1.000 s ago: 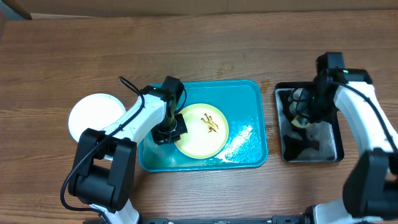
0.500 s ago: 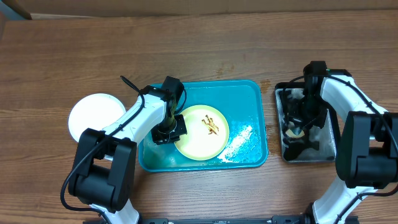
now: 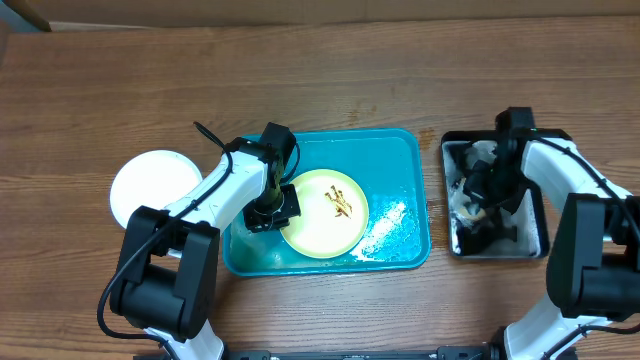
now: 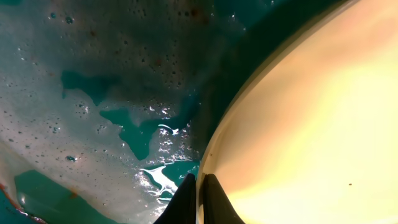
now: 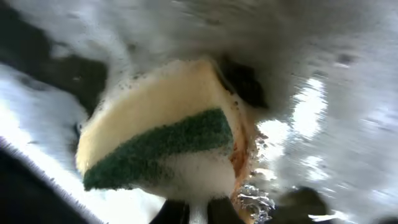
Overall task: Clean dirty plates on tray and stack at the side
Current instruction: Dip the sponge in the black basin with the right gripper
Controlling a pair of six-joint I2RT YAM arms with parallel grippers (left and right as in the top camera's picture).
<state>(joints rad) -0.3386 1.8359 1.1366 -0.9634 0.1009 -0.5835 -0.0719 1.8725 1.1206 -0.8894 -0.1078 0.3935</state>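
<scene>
- The pale yellow-green plate lies flat in the turquoise tray, around its middle, with a small brown-yellow food smear just right of the plate's middle.
- The left gripper is at this plate's left rim. In the left wrist view its two dark fingertips are drawn nearly together with the plate's edge pinched between them.
- The tray sits around the middle of the wooden table, nearer the near edge than the far one. Its floor is wet, with white foam pooled toward its near-right corner. Up close, a film of tiny bubbles is broken by patches of bare turquoise.
- A white plate rests directly on the wood toward the left edge, apart from the tray. Whether it is one plate or a stack cannot be told.
- Toward the right edge, just beside the tray, lies a black tray, sudsy inside.
- The right gripper is down inside it, closed on a sponge, yellow with a green scouring layer and foam on its underside. The sponge looks sharp while the suds behind it are blurred.
- The tabletop is brown wood grain. A pale tan strip runs beyond its far edge.
</scene>
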